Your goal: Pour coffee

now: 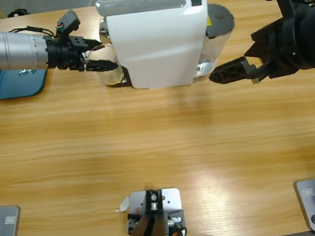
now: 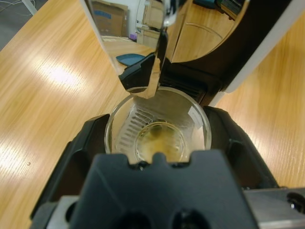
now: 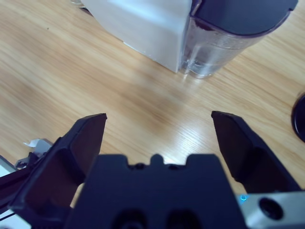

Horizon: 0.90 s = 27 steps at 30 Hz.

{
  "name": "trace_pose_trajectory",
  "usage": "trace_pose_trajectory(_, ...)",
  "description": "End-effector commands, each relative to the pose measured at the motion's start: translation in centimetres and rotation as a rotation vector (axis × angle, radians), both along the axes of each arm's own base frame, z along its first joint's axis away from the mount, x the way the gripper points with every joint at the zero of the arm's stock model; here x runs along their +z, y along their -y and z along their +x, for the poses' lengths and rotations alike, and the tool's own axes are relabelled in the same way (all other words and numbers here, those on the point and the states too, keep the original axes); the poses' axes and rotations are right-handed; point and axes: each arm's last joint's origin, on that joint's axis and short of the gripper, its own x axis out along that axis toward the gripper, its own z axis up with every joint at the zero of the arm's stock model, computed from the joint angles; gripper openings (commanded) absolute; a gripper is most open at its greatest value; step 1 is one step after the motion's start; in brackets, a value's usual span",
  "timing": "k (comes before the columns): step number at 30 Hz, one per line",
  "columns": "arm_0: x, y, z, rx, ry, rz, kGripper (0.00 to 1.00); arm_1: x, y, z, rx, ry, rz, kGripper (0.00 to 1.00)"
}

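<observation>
Holding the glass cup [image 2: 157, 138] with my left hand [image 1: 94, 57], I have it under the spout [image 2: 143, 81] of the white coffee machine [image 1: 156, 41]. In the high view this is in the upper left of the frame, right at the machine's left end. The two black fingers sit on both sides of the cup and pinch it. The cup stands upright with its open mouth facing up.

In the left wrist view I look down into the cup. The coffee [image 2: 159, 145] is a small pale yellow-brown puddle at the bottom. It is only a little, far from the rim. The spout hangs just above the cup's far edge, so I think the cup has to come straight out toward my arm, to the left of the high view, before I can tip it.

My right hand [image 1: 236, 69] is on the other side of the machine, at the right of the high view. It is spread wide and holds nothing. In the right wrist view it points at the clear water tank [image 3: 224, 47] and the bare wooden table [image 3: 143, 95]. The left hand is much nearer the coffee, since it has the cup.

A blue tray [image 1: 19, 83] lies at the left edge of the high view, under my left arm. I see no second cup to pour into.
</observation>
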Motion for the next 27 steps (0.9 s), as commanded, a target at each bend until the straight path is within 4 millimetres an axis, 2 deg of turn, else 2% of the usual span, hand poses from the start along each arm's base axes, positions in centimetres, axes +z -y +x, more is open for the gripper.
trace_pose_trajectory(1, -1.9, 0.1, -0.5, -0.004, -0.048, 0.039, 0.191, -1.7, -0.5, 0.2, 0.001, -0.050, -0.025, 1.000)
trace_pose_trajectory(10, -2.0, -0.3, -1.3, -0.011, -0.059, 0.044, 0.181, -1.8, -0.6, 0.3, 0.001, -0.051, -0.023, 1.000)
trace_pose_trajectory(12, -1.9, -0.3, -1.3, -0.011, -0.056, 0.042, 0.098, -1.8, -0.5, 0.3, 0.001, -0.051, -0.023, 1.000)
trace_pose_trajectory(16, -1.5, -0.5, -1.4, -0.003, -0.044, 0.040, 0.098, -1.8, -0.5, 0.2, 0.001, -0.052, -0.024, 1.000)
trace_pose_trajectory(24, 0.1, -2.1, -1.8, 0.039, -0.010, 0.021, 0.098, -1.9, -0.6, 0.3, 0.002, -0.050, -0.018, 1.000)
trace_pose_trajectory(27, 1.2, -3.6, -2.0, 0.086, 0.023, 0.010, 0.098, -2.0, -0.6, 0.3, 0.003, -0.051, -0.017, 1.000)
